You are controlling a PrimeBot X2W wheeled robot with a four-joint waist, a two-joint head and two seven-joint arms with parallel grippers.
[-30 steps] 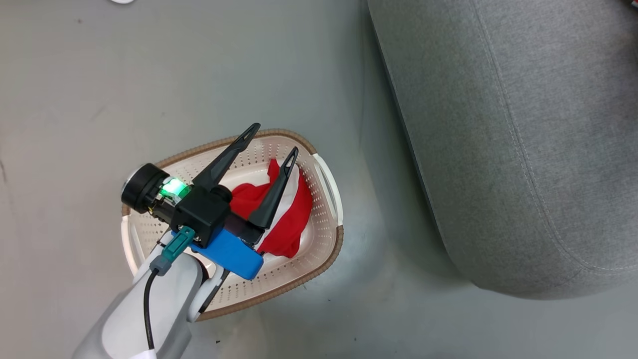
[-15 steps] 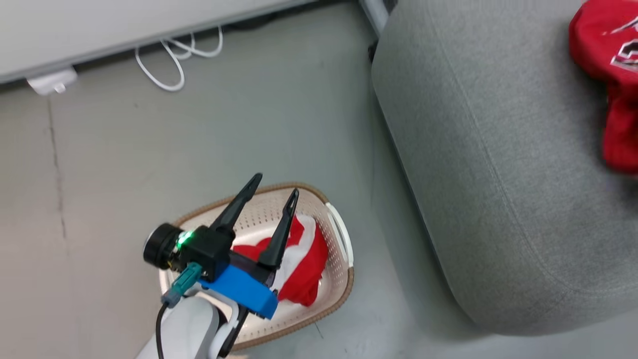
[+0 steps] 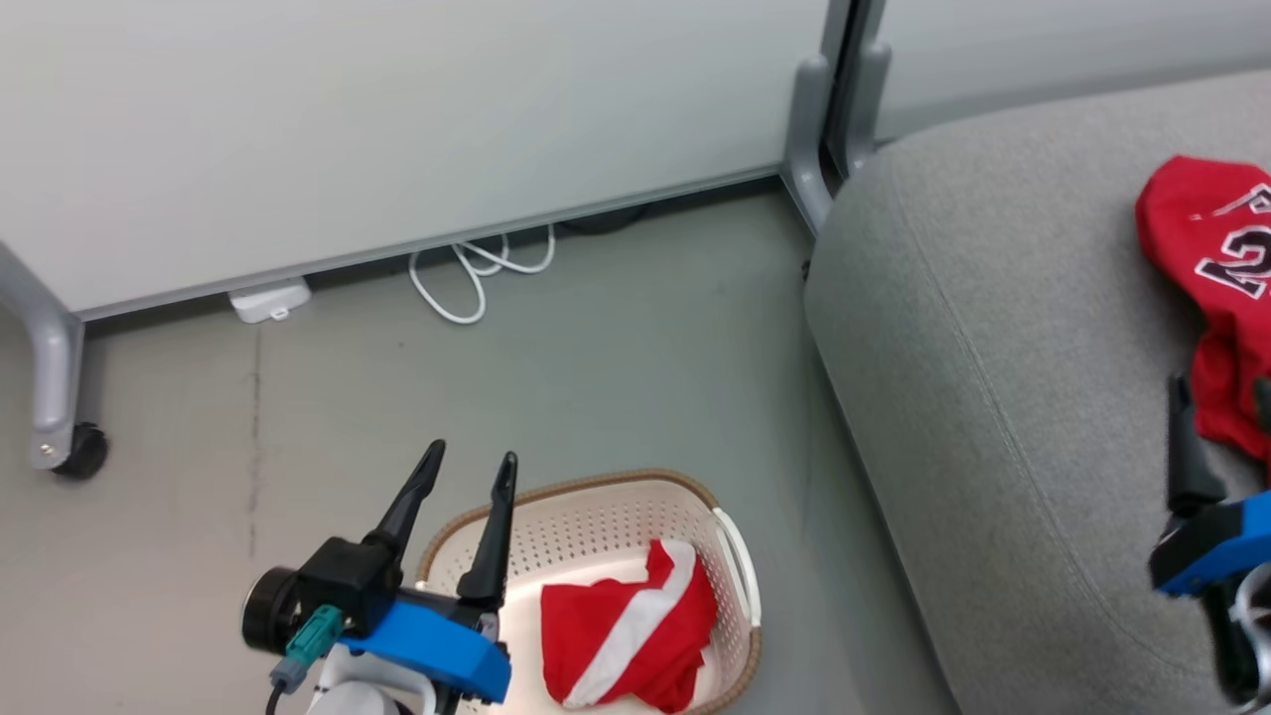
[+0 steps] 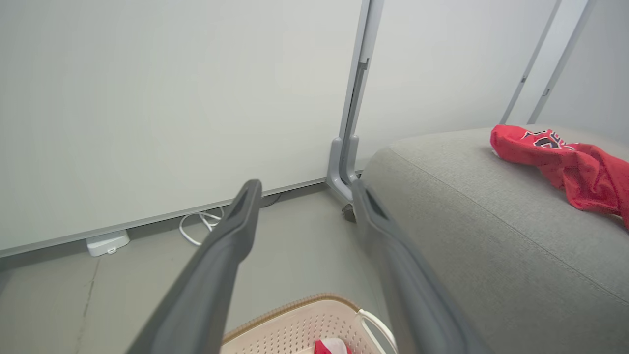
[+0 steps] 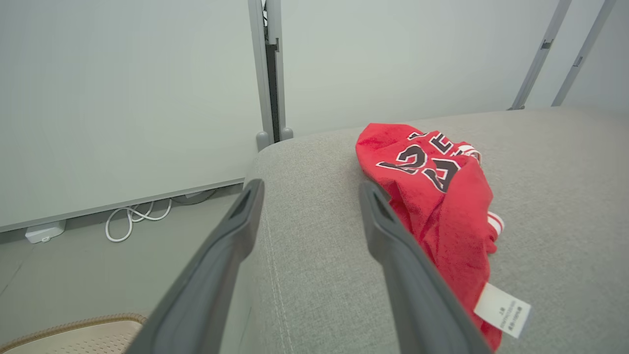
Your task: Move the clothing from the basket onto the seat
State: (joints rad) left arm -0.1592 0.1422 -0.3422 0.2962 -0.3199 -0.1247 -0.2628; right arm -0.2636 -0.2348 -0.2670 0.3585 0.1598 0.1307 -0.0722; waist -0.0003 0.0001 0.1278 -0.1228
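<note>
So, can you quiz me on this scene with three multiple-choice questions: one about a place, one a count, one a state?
1. Where does the numbered red jersey lie?
A) in the basket
B) on the floor
C) on the grey seat

2. How many garments are in the basket?
A) one
B) none
C) three

3. The left fingers are:
A) shut on cloth
B) open, holding nothing
C) shut, empty

1 C: it rests on top of the seat.
2 A: just the white-striped red shorts.
3 B: they stand apart, nothing between them.
</note>
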